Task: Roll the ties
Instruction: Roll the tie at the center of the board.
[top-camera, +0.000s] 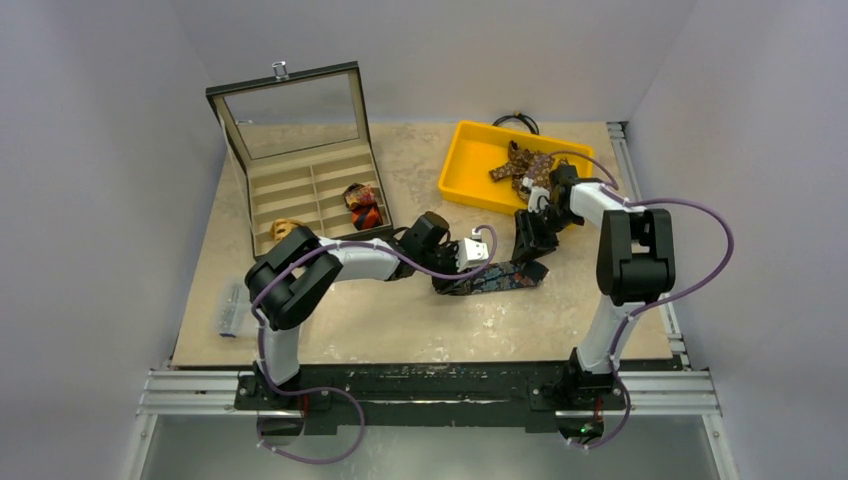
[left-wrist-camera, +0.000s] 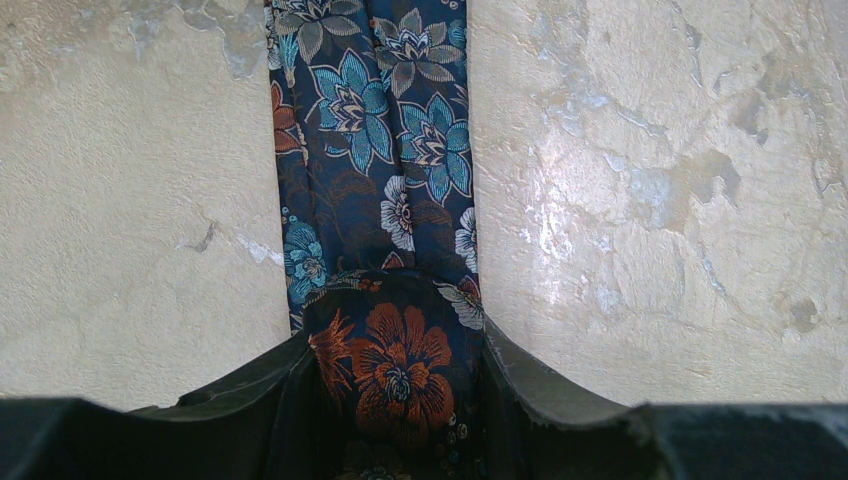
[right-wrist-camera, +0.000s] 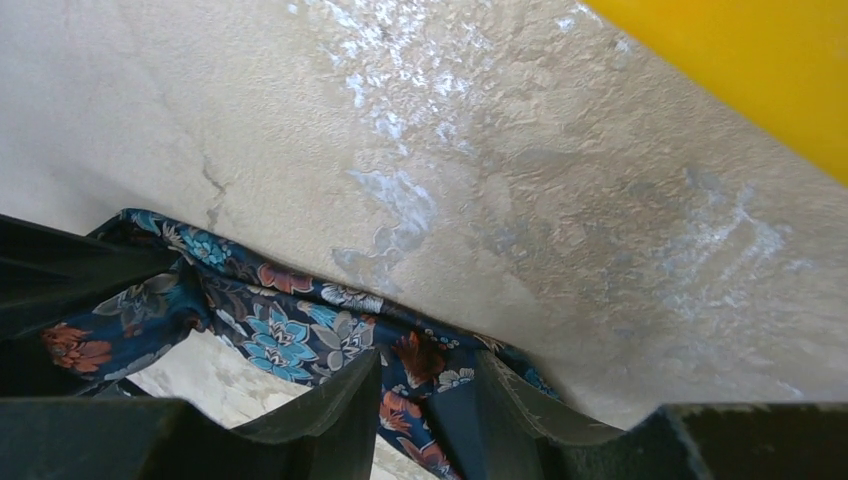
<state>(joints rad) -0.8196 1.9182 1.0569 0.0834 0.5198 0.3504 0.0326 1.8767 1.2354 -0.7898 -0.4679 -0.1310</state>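
Navy floral tie (top-camera: 495, 277) lies flat on the table (top-camera: 400, 320), mid-workspace, running left to right between the two arms, just in front of the yellow bin (top-camera: 470, 150). Left gripper (top-camera: 450, 282) sits on its left end; left wrist view shows the jaws pinching a folded or rolled hump of the tie (left-wrist-camera: 400, 370), fabric filling the whole gap, and the rest of the strip runs straight away from the gripper (left-wrist-camera: 395, 345) across the tabletop. Right gripper (top-camera: 530, 262) is down on the tie's right end; right wrist view shows the jaws part open around the fabric (right-wrist-camera: 300, 340), the strip passing between them at the gripper (right-wrist-camera: 427, 365), slightly rumpled and curving off to the left; bin wall (right-wrist-camera: 760, 70) is close behind.

Brown patterned ties (top-camera: 525, 165) are heaped loose in the bin. Compartment box (top-camera: 300, 195) stands far left with its lid propped up; red-orange coil (top-camera: 363, 207) sits in a right-hand compartment; tan coil (top-camera: 285, 230) in a near-left one. Black cable loop (top-camera: 515, 120) lies behind the bin.
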